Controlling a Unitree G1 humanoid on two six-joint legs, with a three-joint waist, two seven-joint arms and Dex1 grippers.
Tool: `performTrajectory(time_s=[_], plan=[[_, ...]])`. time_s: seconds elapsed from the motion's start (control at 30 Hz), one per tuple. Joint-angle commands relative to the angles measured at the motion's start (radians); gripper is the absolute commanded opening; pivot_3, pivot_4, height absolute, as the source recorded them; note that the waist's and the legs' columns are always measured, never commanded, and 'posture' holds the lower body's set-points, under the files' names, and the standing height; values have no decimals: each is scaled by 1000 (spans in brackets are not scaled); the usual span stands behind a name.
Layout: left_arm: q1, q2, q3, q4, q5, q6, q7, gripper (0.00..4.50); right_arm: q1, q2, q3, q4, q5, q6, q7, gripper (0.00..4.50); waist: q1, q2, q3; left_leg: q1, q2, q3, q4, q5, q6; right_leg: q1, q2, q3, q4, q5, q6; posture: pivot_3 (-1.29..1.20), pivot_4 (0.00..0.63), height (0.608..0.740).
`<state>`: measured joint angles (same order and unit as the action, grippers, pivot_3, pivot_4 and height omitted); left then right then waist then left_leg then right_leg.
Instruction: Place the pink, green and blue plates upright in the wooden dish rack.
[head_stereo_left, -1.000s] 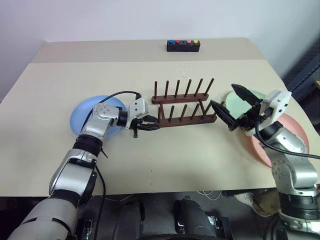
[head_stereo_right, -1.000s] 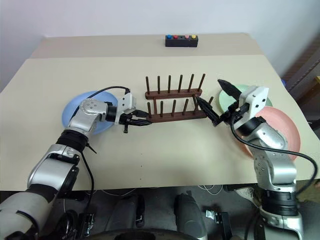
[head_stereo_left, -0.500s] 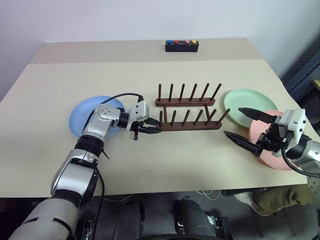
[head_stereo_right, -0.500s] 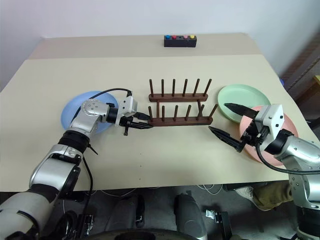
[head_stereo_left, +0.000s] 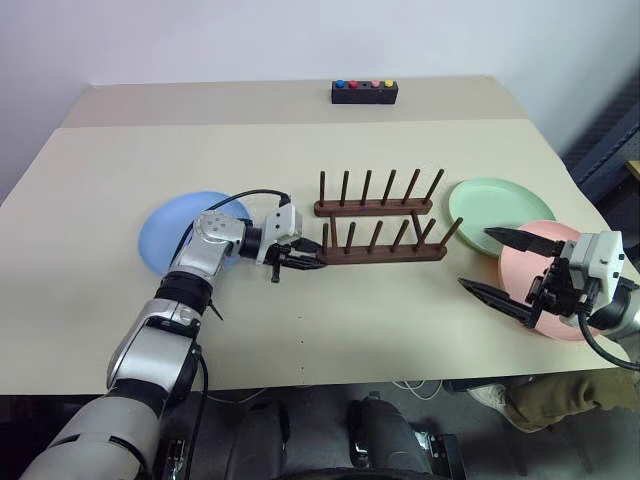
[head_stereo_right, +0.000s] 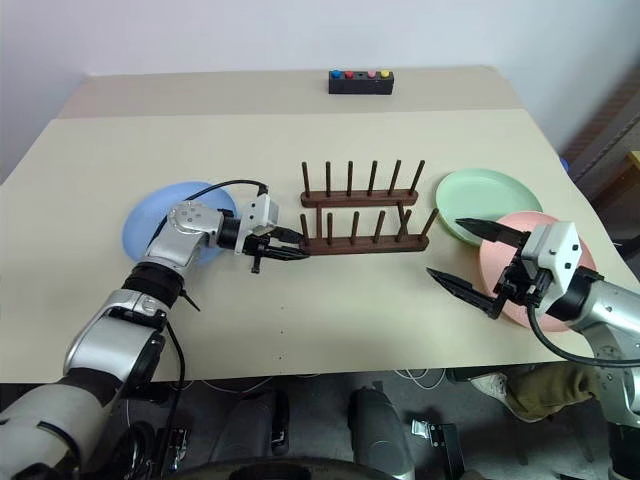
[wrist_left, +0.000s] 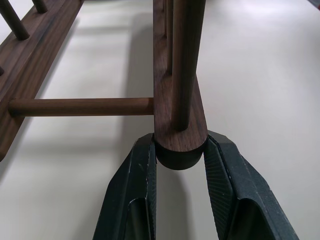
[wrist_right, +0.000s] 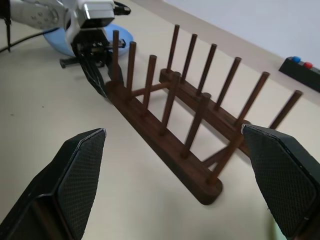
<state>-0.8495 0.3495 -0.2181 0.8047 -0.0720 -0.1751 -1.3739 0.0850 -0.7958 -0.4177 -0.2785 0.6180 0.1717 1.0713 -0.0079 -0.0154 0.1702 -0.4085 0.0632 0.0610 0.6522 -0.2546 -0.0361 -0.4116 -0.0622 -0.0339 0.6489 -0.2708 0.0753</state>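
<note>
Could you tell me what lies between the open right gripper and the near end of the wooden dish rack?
Nothing: in the left eye view the stretch between the right gripper and the wooden dish rack is bare table.

Beige table (head_stereo_left: 330, 150) carries the wooden dish rack (head_stereo_left: 380, 232) near its middle. Relative to the rack: blue plate (head_stereo_left: 170, 235) flat to its left, green plate (head_stereo_left: 490, 202) flat just to its right, pink plate (head_stereo_left: 530, 262) in front of the green one, their rims meeting. Small black box (head_stereo_left: 365, 92) with coloured buttons sits well behind the rack.
</note>
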Motion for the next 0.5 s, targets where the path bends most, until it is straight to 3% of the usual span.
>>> performTrajectory(time_s=[0.03,0.5], plan=[[-12,-9,27,-18,-24,-7,4,789,-2,-6,-40,-35,27,4,-4,4500,0,0,0,0,0,0,0,0,0,0,0,0,0,0,0,0,150,740],[19,-22,14,-16,2,6,57,789,-27,2,-18,-21,7,-7,-28,4500,0,0,0,0,0,0,0,0,0,0,0,0,0,0,0,0,150,740]])
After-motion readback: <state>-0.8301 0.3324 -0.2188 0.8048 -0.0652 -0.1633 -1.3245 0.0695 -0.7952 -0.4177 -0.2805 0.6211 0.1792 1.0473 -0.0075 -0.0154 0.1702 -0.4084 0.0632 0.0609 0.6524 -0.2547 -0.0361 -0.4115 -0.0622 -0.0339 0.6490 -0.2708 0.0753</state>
